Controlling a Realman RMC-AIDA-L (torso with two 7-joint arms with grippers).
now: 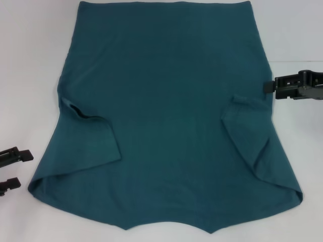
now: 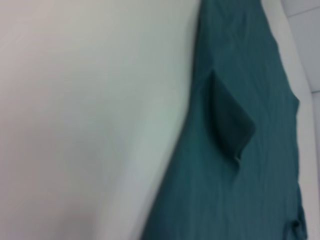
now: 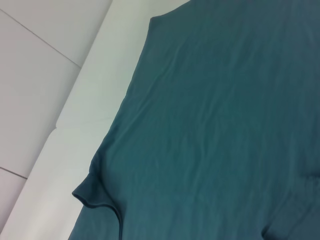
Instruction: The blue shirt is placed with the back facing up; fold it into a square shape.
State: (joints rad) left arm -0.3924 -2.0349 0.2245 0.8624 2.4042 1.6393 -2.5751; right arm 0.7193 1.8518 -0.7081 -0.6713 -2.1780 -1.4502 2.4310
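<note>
The blue shirt [image 1: 166, 116] lies flat on the white table, plain side up, its hem at the far edge. Both sleeves are folded inward onto the body, one sleeve [image 1: 91, 141] on the left and the other sleeve [image 1: 255, 136] on the right. My right gripper [image 1: 275, 86] hovers at the shirt's right edge, above the folded right sleeve, its tip well clear of the cloth. Off the shirt at the near left corner, my left gripper [image 1: 11, 169] stands open and holds nothing. The wrist views show the shirt [image 2: 240, 75] [image 3: 225, 125] and the white table.
The white table [image 1: 30, 60] shows bare strips to the left and right of the shirt. The shirt's near edge runs to the bottom of the head view.
</note>
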